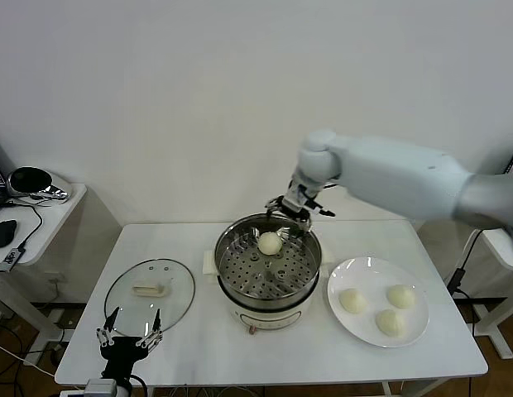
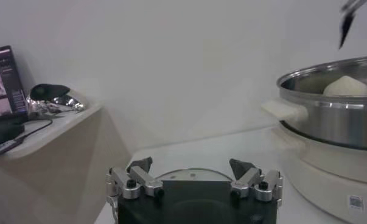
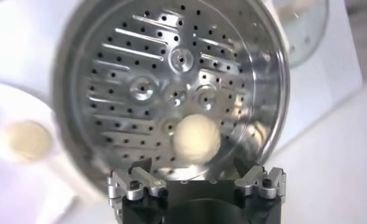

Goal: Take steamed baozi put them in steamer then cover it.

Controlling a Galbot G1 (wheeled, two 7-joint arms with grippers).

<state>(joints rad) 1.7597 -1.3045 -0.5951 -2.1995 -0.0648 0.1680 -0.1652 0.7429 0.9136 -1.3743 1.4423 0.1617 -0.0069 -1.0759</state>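
One baozi (image 1: pixel 270 243) done — sits on holed tray inside steamer (image 1: pixel 306 285), toward 12 o'clock side. Right gripper (image 1: pixel 293 212) hangs just above it at steamer's 1 o'clock rim, jaws wide open, holding nothing.

Three baozi (image 1: pixel 390 322) left on white plate (image 1: pixel 342 278), at steamer's 3 o'clock.

Cover (image 1: pixel 179 289) not on yet — lies flat on table (image 1: pixel 281 356) at steamer's 9 o'clock.

Left gripper (image 1: pixel 129 333) waits near cover, jaws open, empty.
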